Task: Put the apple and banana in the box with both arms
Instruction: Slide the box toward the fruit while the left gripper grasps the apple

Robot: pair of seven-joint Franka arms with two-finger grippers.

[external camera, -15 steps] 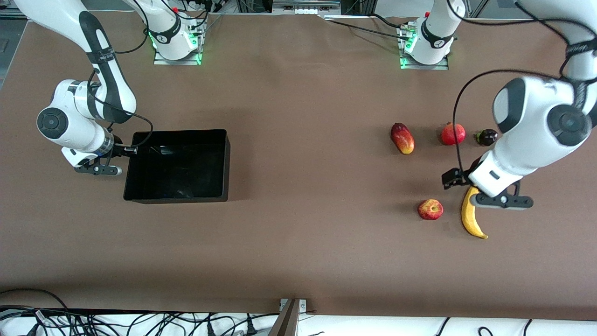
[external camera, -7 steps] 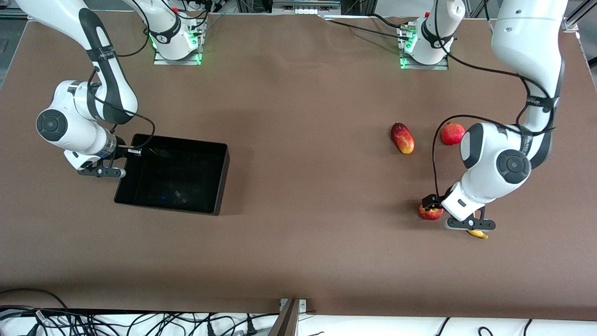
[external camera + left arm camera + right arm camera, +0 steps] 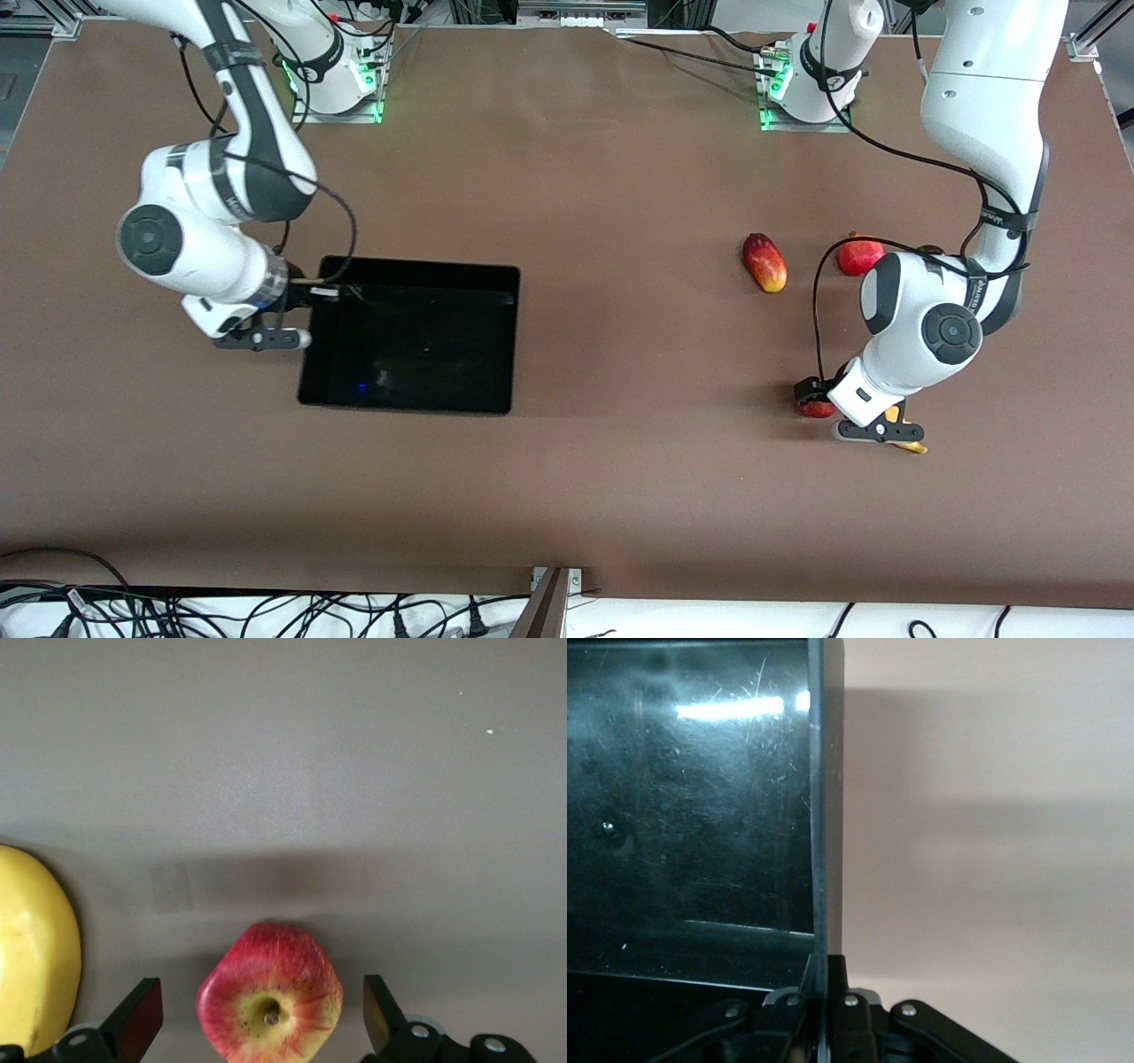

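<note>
1. Front view: the box (image 3: pixel 409 335) is held up off the table (image 3: pixel 585 177) toward the right arm's end. The right gripper (image 3: pixel 266 335) sits at the box's wall at that end, fingers shut on it. Well apart from the box, toward the left arm's end, the left gripper (image 3: pixel 873 425) is down over the apple (image 3: pixel 813 408) and the banana (image 3: pixel 905 443), both mostly hidden under the wrist. A mango (image 3: pixel 765 262) and a pomegranate (image 3: pixel 858 256) lie farther from the camera than the apple.

2. Left wrist view: the apple (image 3: pixel 269 1003) rests on the table between the two spread fingers (image 3: pixel 142 1020), which do not touch it. The banana (image 3: pixel 35 970) lies just beside the apple, outside one finger.

3. Right wrist view: the box's wall (image 3: pixel 824 815) runs straight into the closed fingers (image 3: pixel 833 1001), pinched edge-on; the box looks empty.

4. Judgement: the step in hand is the apple pick, with the box held ready. Next, the left fingers need to close on the apple without nudging the banana, then lift and carry it over to the box.
</note>
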